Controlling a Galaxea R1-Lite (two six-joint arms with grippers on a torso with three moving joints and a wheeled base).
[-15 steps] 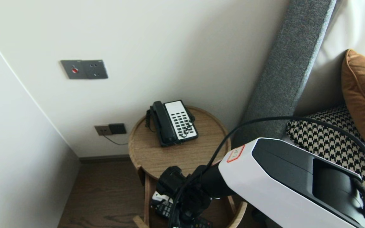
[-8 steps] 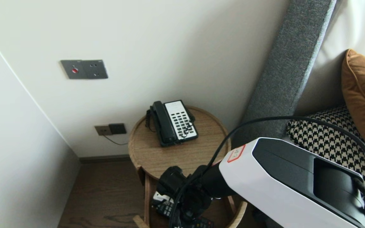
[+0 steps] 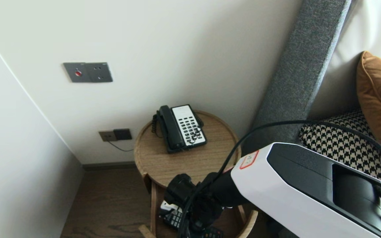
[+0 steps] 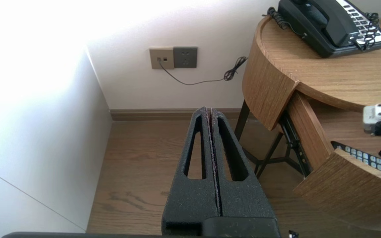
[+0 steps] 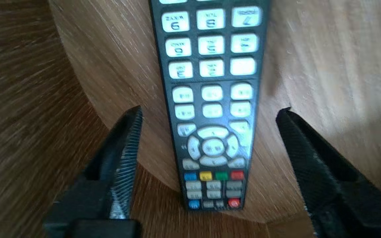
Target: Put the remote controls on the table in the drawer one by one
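Observation:
A black remote control (image 5: 212, 99) with pale buttons lies face up in the open drawer (image 4: 336, 185) of a round wooden side table (image 3: 190, 162). My right gripper (image 5: 208, 112) hangs over the remote's lower end, open. One finger stands on each side of the remote with a clear gap, touching nothing. In the head view the right wrist (image 3: 193, 201) sits below the table's front edge, over the remote (image 3: 174, 218). My left gripper (image 4: 209, 110) is shut on nothing, parked above the wooden floor to the left of the table.
A black telephone (image 3: 181, 128) with a white keypad stands at the back of the table top. Wall sockets (image 3: 115, 135) and a switch panel (image 3: 88, 72) are on the wall. A grey headboard (image 3: 296, 72) and cushions (image 3: 346, 145) fill the right side.
The right arm's white forearm has edged slightly up and to the right in the head view. The telephone and table have not moved.

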